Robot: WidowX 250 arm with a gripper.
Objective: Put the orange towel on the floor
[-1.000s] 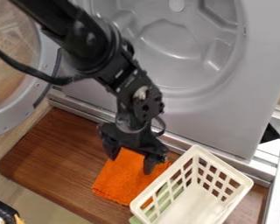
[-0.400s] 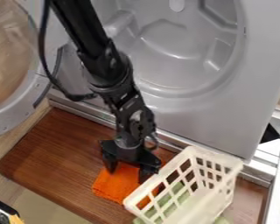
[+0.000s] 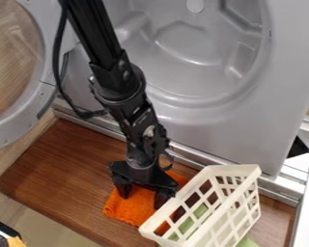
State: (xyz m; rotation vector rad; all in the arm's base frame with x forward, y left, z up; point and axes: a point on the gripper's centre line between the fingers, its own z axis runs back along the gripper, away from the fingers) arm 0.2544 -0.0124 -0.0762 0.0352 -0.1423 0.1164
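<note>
My gripper (image 3: 143, 197) is low over the orange towel (image 3: 128, 211), its two fingers apart, one on each side of the towel's upper part. The towel lies flat on the brown wooden surface (image 3: 60, 169); its upper part is partly covered by the gripper. On the right, the gripper's right finger is beside the white basket's rim, and I cannot tell whether they touch.
A white slotted basket (image 3: 248, 171) stands tilted at the lower right, with green cloth (image 3: 248, 243) under it. Behind is a grey machine front (image 3: 215, 130), with its round door (image 3: 21, 124) swung out at the left. A black-and-yellow object (image 3: 14, 241) sits at the lower left corner.
The gripper has swung down and slightly left, lower over the towel. The basket has tipped, its right side rising and shifting left. The towel has barely moved.
</note>
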